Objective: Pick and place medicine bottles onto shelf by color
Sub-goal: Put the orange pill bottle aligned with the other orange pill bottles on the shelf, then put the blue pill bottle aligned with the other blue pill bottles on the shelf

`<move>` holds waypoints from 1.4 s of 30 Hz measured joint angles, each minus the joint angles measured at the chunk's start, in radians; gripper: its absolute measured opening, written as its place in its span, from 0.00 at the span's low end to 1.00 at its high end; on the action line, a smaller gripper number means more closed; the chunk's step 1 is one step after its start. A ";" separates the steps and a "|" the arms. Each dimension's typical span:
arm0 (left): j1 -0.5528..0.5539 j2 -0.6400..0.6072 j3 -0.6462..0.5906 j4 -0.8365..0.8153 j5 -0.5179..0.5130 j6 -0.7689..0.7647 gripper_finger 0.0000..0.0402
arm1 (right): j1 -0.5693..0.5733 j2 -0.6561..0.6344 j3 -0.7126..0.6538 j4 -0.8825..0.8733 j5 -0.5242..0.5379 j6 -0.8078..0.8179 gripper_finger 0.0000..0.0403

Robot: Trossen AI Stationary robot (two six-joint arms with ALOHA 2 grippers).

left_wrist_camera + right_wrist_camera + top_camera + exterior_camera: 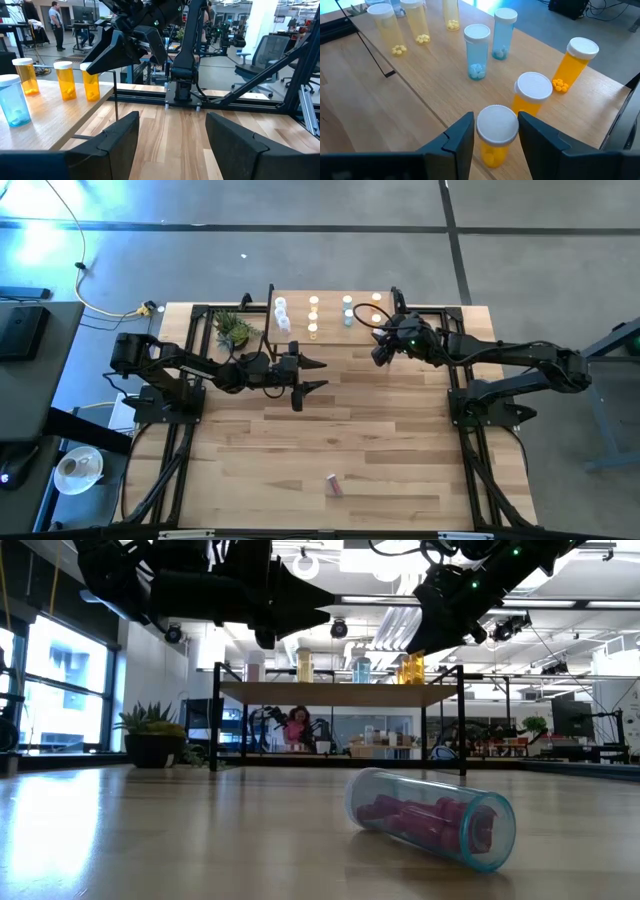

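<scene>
Big wooden table point(380, 450), shelf point(330, 315) at its far edge carrying the upright medicine bottles point(479, 50): yellow, blue, orange. Left gripper point(312, 376) hovers over mid-table just before the shelf, jaws spread wide, nothing between them. Right gripper point(494, 134) at the shelf's right end, fingers straddling an orange bottle point(495, 135) standing on the board, pads close against the white cap; whether they still pinch it, cannot tell. One purple-pill bottle point(432, 819) lies on its side on the table near the front edge, well apart from both arms.
</scene>
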 joint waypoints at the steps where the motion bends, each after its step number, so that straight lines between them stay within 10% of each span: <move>1: 0.000 0.000 0.000 0.000 0.000 0.000 0.55 | 0.000 0.000 0.000 0.001 0.002 0.002 0.36; 25: 0.000 0.000 0.000 -0.009 0.000 0.000 0.55 | 0.039 -0.113 0.000 0.029 0.016 0.004 0.47; 42: -0.003 -0.228 0.000 -0.466 0.004 -0.148 0.55 | 0.432 -0.131 0.002 0.070 -0.041 0.160 0.47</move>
